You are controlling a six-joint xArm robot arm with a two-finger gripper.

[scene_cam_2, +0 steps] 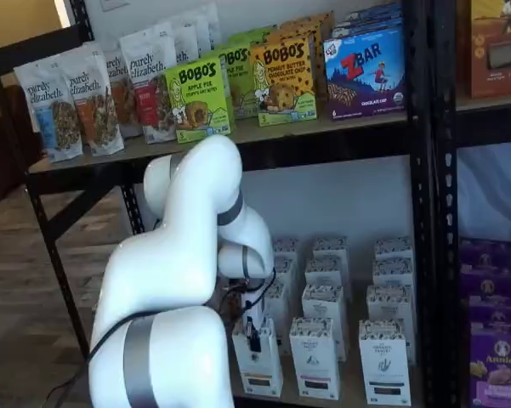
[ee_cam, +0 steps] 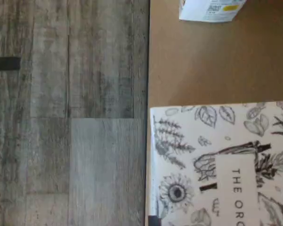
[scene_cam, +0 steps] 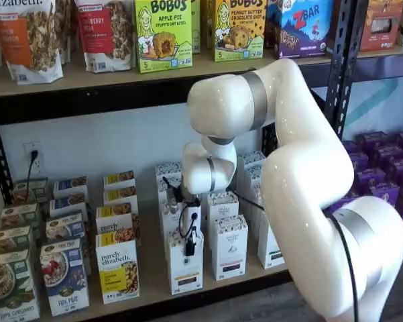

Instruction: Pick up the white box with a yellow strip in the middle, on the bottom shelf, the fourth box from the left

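Observation:
The white box stands at the front of the bottom shelf, just right of the purely elizabeth box; its strip is too small to read clearly. It also shows in a shelf view. My gripper hangs right in front of its upper half, black fingers pointing down, also seen in a shelf view. No gap between the fingers can be made out. The wrist view shows a white carton face with leaf drawings on the brown shelf board.
Same-shaped white cartons stand in rows right of and behind the box. A purely elizabeth box with a yellow block stands to its left. The black rack post is at the right. The wrist view shows grey wood floor past the board's edge.

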